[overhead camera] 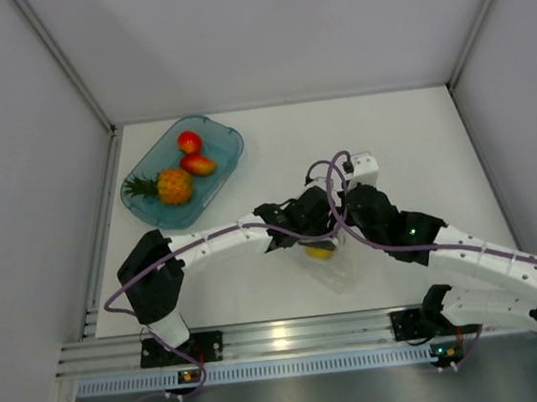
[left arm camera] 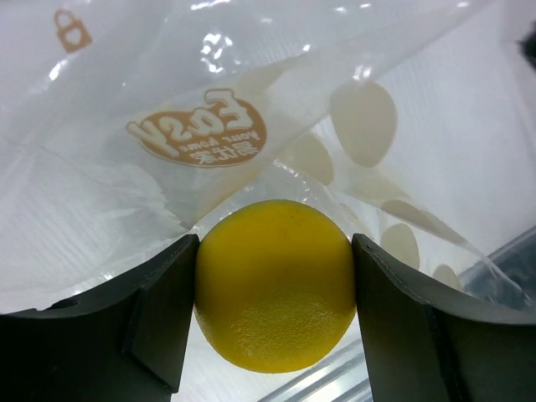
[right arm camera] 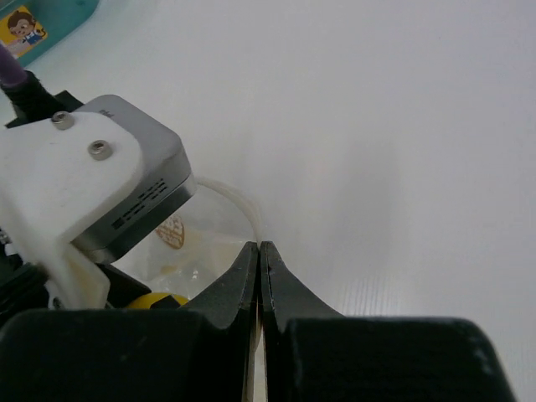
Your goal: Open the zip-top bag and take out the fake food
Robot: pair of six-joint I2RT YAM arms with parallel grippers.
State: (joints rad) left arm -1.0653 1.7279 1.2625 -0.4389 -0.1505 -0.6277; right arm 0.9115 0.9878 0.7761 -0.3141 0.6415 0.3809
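Observation:
The clear zip-top bag (overhead camera: 337, 263) lies at the table's middle, its mouth held up between both arms. My left gripper (left arm camera: 275, 289) reaches inside the bag (left arm camera: 126, 201) and is shut on the yellow lemon (left arm camera: 275, 285), which also shows in the top view (overhead camera: 319, 250). My right gripper (right arm camera: 260, 248) is shut on the bag's rim strip (right arm camera: 239, 199), with the lemon (right arm camera: 155, 300) showing below the left wrist camera. In the top view my left gripper (overhead camera: 313, 239) meets my right gripper (overhead camera: 345, 231) over the bag. The pineapple (overhead camera: 169, 185) and two red-orange fruits (overhead camera: 193, 154) lie in the teal tray.
The translucent teal tray (overhead camera: 228, 153) stands at the back left near the left wall. A purple cable (overhead camera: 329, 180) loops over both wrists. An aluminium rail (overhead camera: 292, 335) runs along the near edge.

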